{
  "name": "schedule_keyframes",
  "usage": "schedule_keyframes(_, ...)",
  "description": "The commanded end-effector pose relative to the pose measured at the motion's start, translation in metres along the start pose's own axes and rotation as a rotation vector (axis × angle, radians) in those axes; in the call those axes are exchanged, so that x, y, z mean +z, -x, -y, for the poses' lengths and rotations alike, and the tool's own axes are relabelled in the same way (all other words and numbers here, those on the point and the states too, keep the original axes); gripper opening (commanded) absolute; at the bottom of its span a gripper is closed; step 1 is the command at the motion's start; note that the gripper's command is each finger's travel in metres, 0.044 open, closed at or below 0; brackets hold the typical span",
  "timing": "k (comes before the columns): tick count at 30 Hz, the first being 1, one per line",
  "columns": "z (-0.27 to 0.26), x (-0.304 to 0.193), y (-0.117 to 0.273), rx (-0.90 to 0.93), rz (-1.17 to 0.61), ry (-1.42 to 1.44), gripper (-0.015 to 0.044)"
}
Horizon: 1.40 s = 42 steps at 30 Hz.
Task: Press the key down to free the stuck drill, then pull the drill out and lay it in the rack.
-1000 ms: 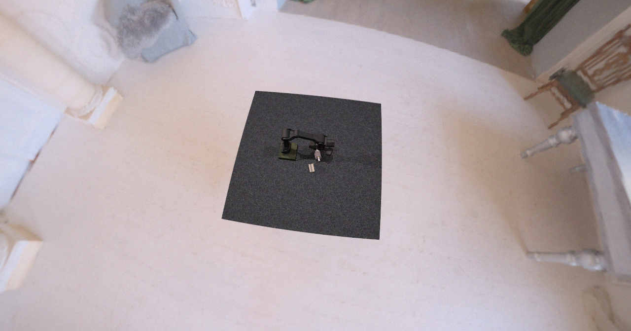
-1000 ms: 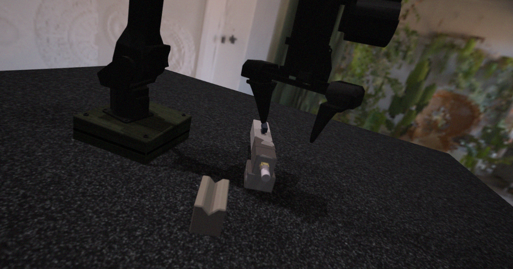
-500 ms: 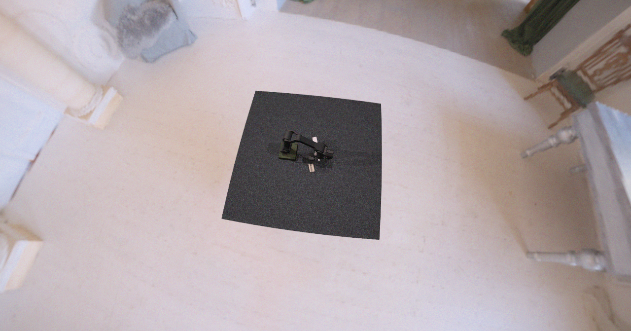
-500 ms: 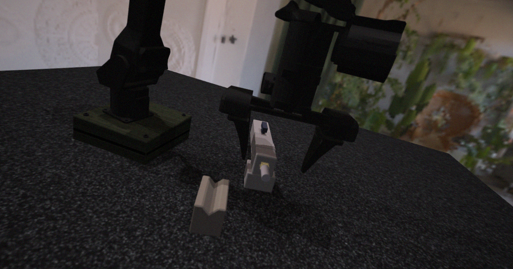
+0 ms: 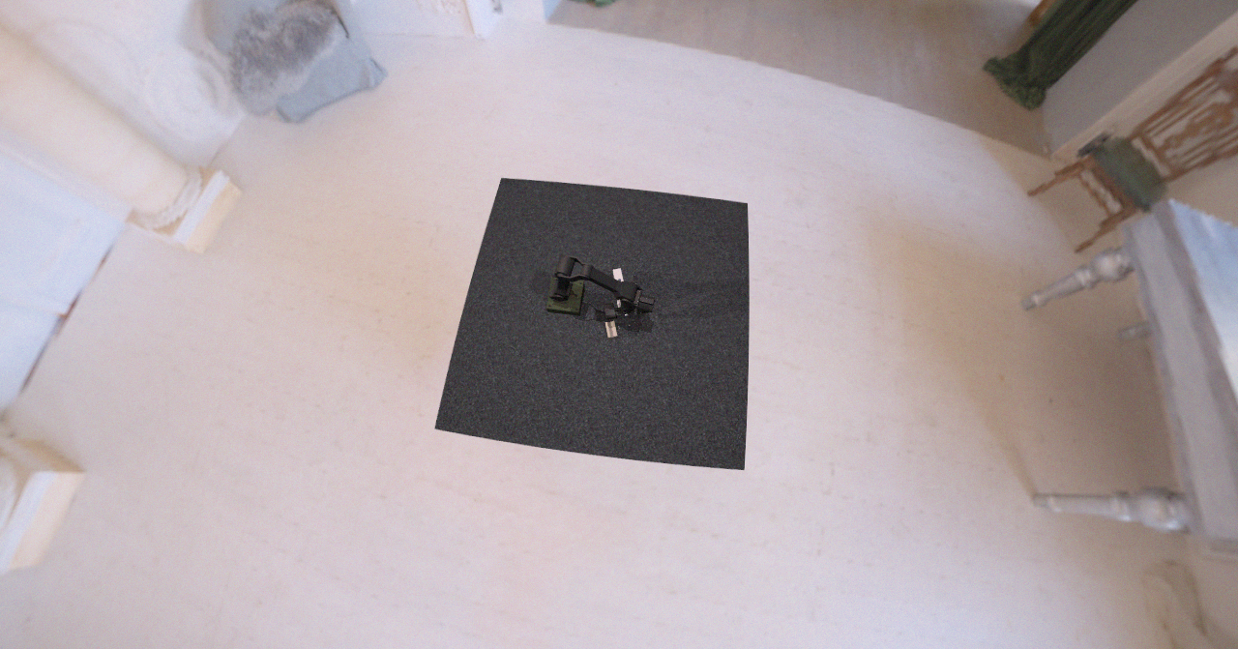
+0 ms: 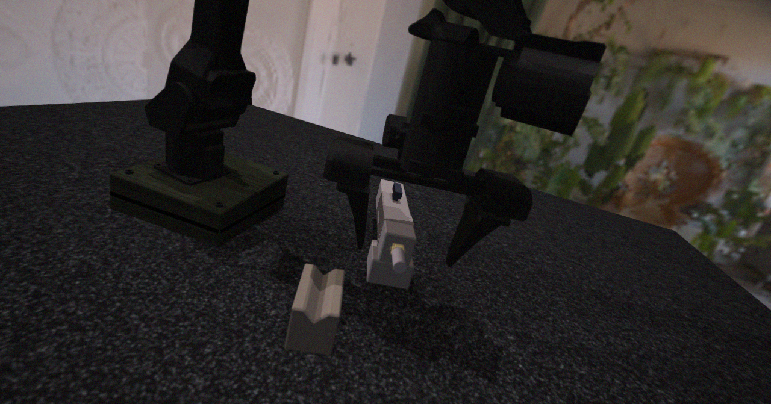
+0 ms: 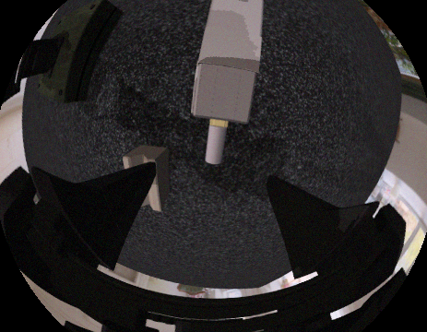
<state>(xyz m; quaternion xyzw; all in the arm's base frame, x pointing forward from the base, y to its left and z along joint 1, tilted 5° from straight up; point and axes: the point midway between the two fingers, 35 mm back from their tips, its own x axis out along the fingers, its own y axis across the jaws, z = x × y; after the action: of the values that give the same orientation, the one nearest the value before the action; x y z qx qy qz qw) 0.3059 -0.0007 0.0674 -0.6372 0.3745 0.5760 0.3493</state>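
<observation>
A pale housing [image 5: 617, 275] [image 6: 397, 232] [image 7: 226, 92] stands on the mat, with a small dark blue key [image 6: 397, 191] on its top. A pale round drill [image 6: 399, 260] [image 7: 216, 147] sticks out of its front through a yellow collar. The beige V-grooved rack [image 5: 610, 329] [image 6: 314, 330] [image 7: 161, 160] stands apart, in front and to the left in the exterior view. My gripper [image 6: 404, 256] [image 7: 213, 174] is open and empty. Its fingers appear on either side of the housing's front in the exterior view. In the wrist view the drill's tip lies near the gap between the fingertips.
The arm's green base block [image 5: 564, 303] [image 6: 199, 197] [image 7: 65, 69] stands to the left of the housing and the rack in the exterior view. All stand on a dark square mat [image 5: 675, 402], with pale floor around it.
</observation>
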Motion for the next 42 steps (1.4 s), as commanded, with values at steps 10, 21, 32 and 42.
schedule_keyframes(10, 0.001, 0.004, -0.017, 0.000, 0.000, 0.005, 0.0440)
schedule_keyframes(21, 0.001, 0.009, -0.034, 0.000, 0.000, 0.006, 0.0440)
schedule_keyframes(32, -0.001, 0.014, -0.050, 0.001, 0.001, 0.006, 0.0440)
schedule_keyframes(42, 0.001, 0.013, -0.048, -0.003, 0.000, 0.009, 0.0282)
